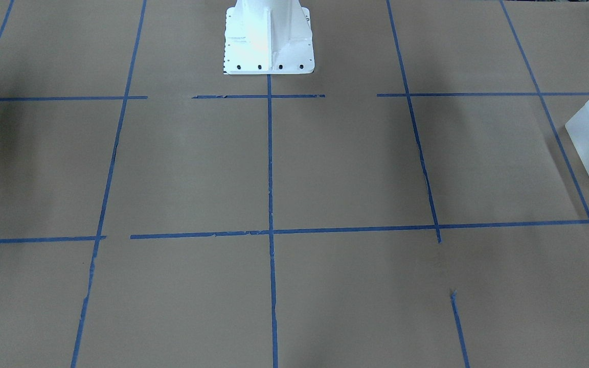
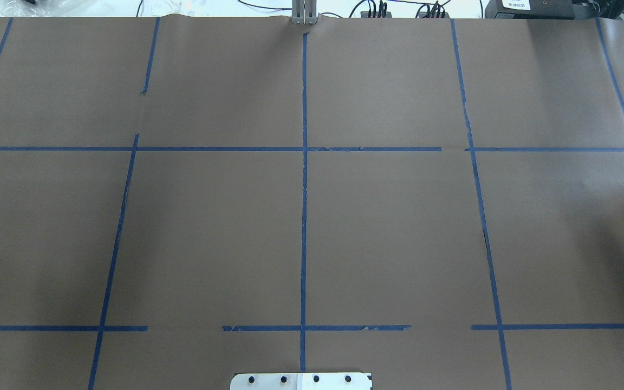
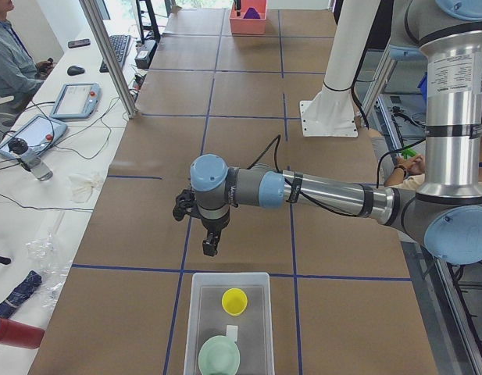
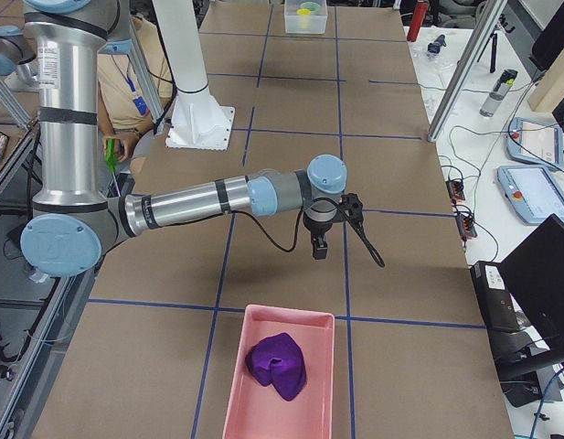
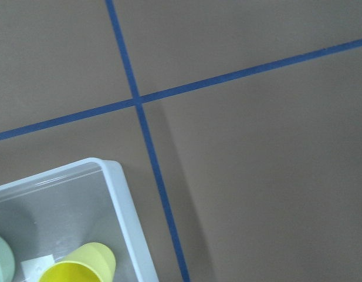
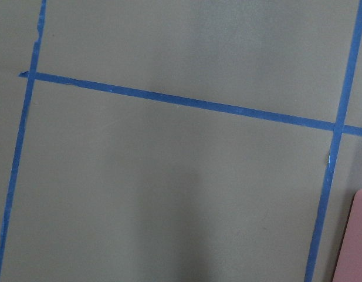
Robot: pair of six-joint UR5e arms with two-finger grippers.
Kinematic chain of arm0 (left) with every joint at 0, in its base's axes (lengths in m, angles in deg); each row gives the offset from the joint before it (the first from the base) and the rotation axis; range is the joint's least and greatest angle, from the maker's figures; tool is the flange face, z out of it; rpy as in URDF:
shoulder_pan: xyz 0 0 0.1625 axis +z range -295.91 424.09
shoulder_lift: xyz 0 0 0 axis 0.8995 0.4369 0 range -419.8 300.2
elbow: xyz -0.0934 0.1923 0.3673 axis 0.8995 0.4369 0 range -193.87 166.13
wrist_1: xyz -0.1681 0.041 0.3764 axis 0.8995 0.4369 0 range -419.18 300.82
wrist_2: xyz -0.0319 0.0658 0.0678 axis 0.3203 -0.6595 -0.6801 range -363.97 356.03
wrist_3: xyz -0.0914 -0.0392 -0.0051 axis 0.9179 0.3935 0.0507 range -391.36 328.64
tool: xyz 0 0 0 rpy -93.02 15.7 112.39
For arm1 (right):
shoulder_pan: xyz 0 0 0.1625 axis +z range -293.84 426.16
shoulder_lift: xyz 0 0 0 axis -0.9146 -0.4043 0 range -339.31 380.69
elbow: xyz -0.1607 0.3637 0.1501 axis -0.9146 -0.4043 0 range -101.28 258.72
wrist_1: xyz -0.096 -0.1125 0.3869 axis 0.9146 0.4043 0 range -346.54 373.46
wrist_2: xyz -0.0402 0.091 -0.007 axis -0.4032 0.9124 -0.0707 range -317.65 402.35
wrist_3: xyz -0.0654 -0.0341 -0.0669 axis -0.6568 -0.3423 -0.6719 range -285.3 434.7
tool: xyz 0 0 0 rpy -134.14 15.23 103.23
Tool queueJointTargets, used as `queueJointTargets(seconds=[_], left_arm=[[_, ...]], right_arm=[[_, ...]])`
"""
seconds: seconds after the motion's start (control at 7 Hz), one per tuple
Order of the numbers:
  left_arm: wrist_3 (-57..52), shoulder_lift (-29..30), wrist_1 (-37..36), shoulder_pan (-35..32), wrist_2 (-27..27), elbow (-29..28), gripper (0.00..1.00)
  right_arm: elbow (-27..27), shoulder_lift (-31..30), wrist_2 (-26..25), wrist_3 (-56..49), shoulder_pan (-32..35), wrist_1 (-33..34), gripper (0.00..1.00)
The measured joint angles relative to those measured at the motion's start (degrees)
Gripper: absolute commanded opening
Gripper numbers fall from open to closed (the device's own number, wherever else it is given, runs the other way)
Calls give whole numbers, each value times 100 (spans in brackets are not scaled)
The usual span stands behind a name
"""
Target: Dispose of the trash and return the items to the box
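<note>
Standing mouth-up inside the box (image 3: pixel 191 312), toward its 12 o'clock end in the left-end view: one yellow cup (image 3: pixel 234 301), small, bright, tapered, handleless, glossy inside. Same box, 6 o'clock end: a pale green bowl (image 3: pixel 219 356), with a small white slip (image 3: pixel 232 333) lying between bowl and cup. The box is frosted translucent white, straight-walled with rounded corners, and rests on brown paper (image 3: pixel 241 94) gridded with blue tape (image 3: pixel 212 90). In the front-facing view it sits cut off at the 3 o'clock edge. The left arm (image 3: pixel 326 194) reaches out level over the table with its wrist turned down. The left gripper (image 3: pixel 211 245) hangs above the paper at 12 o'clock of the box, near its short wall, touching nothing. Whether its fingers are apart or together cannot be told from this side view. The right arm (image 4: pixel 190 203) is likewise stretched level in the right-end view, and the right gripper (image 4: pixel 319 247) points down over bare paper. Its finger spacing cannot be told either. Pink tray (image 4: pixel 234 375), at 6 o'clock of that gripper, holds one crumpled purple object (image 4: pixel 277 364).
</note>
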Motion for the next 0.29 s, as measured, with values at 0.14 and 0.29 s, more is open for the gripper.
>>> queueJointTargets(seconds=[0.14, 0.29], left_arm=[[4, 48, -52, -23, -74, 3, 100], [6, 71, -60, -34, -108, 23, 100]], right_arm=[[-3, -9, -2, -39, -1, 0, 100], [-10, -30, -3, -80, 3, 2, 100]])
